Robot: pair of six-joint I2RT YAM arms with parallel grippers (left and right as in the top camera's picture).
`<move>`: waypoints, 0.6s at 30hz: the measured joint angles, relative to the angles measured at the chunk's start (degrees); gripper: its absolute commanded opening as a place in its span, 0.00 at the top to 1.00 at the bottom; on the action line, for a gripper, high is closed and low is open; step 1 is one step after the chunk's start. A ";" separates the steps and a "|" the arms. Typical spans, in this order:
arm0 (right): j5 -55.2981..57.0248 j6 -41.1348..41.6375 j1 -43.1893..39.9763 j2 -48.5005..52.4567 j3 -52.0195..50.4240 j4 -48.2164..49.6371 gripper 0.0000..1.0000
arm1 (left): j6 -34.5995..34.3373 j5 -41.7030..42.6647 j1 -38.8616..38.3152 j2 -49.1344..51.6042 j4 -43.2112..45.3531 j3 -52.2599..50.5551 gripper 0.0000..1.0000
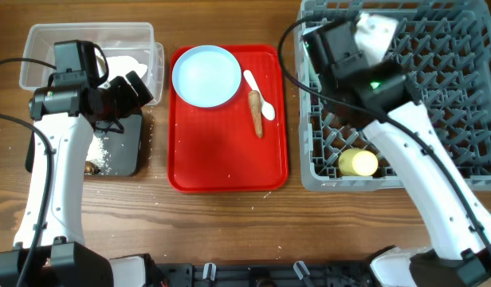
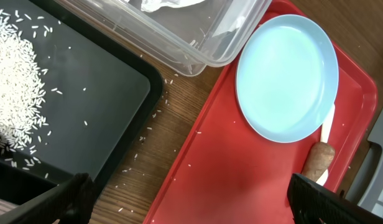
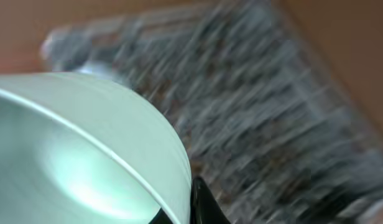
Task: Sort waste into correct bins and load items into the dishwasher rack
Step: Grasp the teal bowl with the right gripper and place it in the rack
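Wooden table [image 1: 229, 231]: my right gripper [image 1: 369, 36] clamps a pale blue bowl [image 3: 86, 162] over the grey rack [image 1: 453, 96]; my left gripper [image 2: 194, 205] gapes wide, empty, near the black tray [image 2: 104, 93].

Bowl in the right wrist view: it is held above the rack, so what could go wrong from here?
The bowl is pinched only at its rim, and the view is blurred, so it might slip or land crooked on the rack pegs. The brown stick touches the spoon; lifting one may drag the other.
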 measured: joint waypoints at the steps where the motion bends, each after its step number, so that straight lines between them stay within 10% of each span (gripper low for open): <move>1: 4.50 -5.70 0.02 0.52 -0.13 4.68 0.96 | 0.00 0.00 0.00 0.00 0.00 0.00 0.00; 9: 26.03 -40.57 0.07 18.84 -0.15 10.82 0.96 | 0.02 0.00 0.00 0.00 0.02 0.00 0.00; 18: 29.11 -41.27 -0.46 26.12 -3.72 11.85 0.96 | 0.00 0.00 0.00 0.00 0.00 0.00 0.00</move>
